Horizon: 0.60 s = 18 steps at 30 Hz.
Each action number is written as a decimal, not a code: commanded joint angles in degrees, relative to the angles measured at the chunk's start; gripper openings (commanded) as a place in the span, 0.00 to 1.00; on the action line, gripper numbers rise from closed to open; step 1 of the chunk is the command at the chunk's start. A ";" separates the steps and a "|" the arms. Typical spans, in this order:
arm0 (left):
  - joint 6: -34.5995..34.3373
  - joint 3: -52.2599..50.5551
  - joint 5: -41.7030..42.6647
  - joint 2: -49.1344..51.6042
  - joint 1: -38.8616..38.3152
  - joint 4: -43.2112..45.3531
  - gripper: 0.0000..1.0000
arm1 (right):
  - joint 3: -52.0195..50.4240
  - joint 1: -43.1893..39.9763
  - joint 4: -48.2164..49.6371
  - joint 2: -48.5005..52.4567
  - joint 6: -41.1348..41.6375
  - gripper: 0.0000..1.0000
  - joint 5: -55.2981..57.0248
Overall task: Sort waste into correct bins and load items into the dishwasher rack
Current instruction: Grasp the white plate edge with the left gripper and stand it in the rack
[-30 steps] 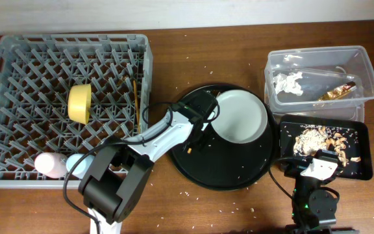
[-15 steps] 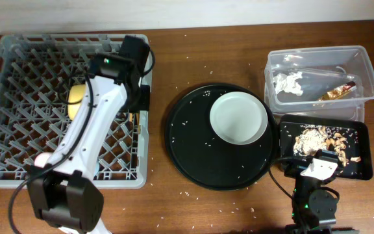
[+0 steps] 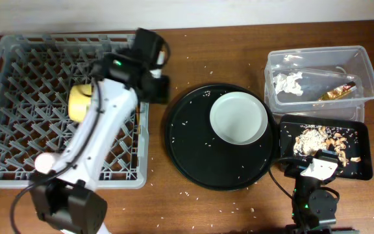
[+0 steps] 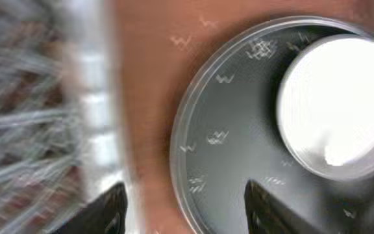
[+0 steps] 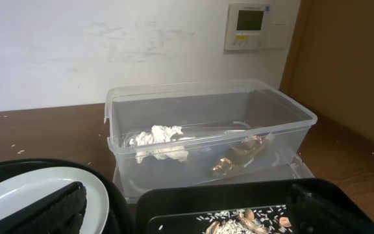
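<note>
Change: our left tool (image 4: pixel 184 209) has swung from rack (image 3: pixel 24 65) toward dish (image 3: pixel 239 118).
Tool: spread wide, seemingly empty; blurred.
Meaning: we load dish next.

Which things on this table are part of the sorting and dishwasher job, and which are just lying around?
Part of the job: dishwasher rack, yellow bowl, pink cup, pale grey dish, clear tub holding tissue and foil wrapper, small black tray holding food scraps.

Just lying about: large round black tray, scattered rice grains.
</note>
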 commanded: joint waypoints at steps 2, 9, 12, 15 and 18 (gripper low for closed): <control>-4.76 -18.29 26.12 8.26 -6.29 23.08 0.56 | -0.37 -0.33 -0.24 -0.31 -0.20 0.98 0.09; -17.73 -20.15 31.65 19.65 -9.81 41.24 0.53 | -0.37 -0.33 -0.26 -0.31 -0.20 0.98 0.09; -18.93 -20.13 31.61 19.93 -9.86 41.70 0.00 | -0.37 -0.33 -0.24 -0.31 -0.20 0.98 0.09; -18.88 -17.51 31.74 18.16 -6.82 36.44 0.00 | -0.37 -0.33 -0.24 -0.31 -0.20 0.98 0.09; -13.33 -12.28 27.61 8.13 -0.37 27.04 0.00 | -0.37 -0.33 -0.24 -0.31 -0.20 0.98 0.09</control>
